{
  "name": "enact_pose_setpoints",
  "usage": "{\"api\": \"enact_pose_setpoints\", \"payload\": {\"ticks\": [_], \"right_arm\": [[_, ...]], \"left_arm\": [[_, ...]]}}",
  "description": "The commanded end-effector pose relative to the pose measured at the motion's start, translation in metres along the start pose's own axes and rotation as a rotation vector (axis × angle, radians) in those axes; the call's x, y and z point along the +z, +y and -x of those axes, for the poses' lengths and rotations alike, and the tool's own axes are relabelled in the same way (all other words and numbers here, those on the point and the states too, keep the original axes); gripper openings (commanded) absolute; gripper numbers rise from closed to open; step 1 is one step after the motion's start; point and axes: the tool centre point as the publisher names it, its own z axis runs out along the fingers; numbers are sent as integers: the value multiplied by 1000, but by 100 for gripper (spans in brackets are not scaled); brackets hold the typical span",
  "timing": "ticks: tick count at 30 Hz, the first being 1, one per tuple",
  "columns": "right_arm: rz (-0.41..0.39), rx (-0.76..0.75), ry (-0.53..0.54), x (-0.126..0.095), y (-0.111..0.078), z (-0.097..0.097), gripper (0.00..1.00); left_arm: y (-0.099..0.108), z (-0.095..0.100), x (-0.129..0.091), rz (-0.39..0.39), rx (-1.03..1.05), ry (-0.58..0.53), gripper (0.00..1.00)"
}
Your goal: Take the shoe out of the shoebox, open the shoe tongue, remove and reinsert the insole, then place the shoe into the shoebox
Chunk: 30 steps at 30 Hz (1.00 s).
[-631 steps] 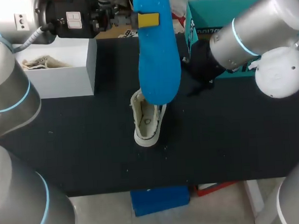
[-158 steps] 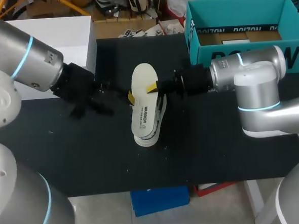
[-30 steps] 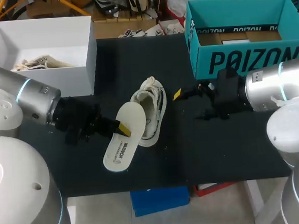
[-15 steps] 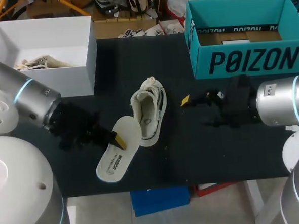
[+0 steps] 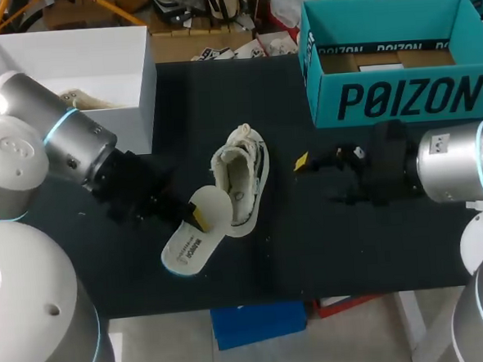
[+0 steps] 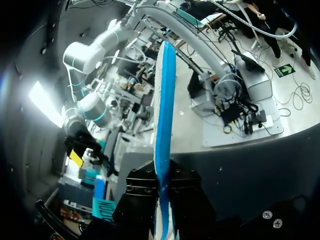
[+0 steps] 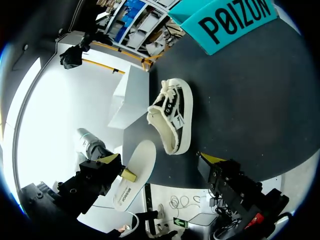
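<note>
Your left gripper (image 5: pixel 196 221) is closed on the insole (image 5: pixel 188 242), pinching one long edge about midway. In the left wrist view the insole (image 6: pixel 164 115) runs straight out from between the fingers, seen edge-on with its blue underside showing. Held by the edge like this, both ends stay free, which probably suits feeding one end back into the shoe.

The shoe (image 5: pixel 242 183) stands on its sole on the black table (image 5: pixel 328 249), opening upward, just beside the insole's rounded end. From overhead the two overlap, so you cannot tell whether they touch. Seen from the right wrist, the shoe (image 7: pixel 173 119) sits clear, with the insole (image 7: pixel 134 171) low at its side.

Your right gripper (image 5: pixel 303 162) hangs on the shoe's other side, near but apart. Nothing shows in it, and it is open. It looks placed to steady the shoe during reinsertion.

The teal shoebox (image 5: pixel 389 106) waits open behind it, well apart from the shoe.
</note>
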Motion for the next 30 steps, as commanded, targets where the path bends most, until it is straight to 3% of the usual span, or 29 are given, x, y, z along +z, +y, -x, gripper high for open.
{"api": "enact_pose_setpoints", "payload": {"ticks": [1,16,30], "right_arm": [[0,0,-1,0,-1,0,100],[0,0,-1,0,-1,0,100],[0,0,-1,0,-1,0,100]], "left_arm": [[18,3,8,-60,-6,18,0],[57,-1,18,-57,-42,25,0],[101,9,19,-59,-26,36,0]]}}
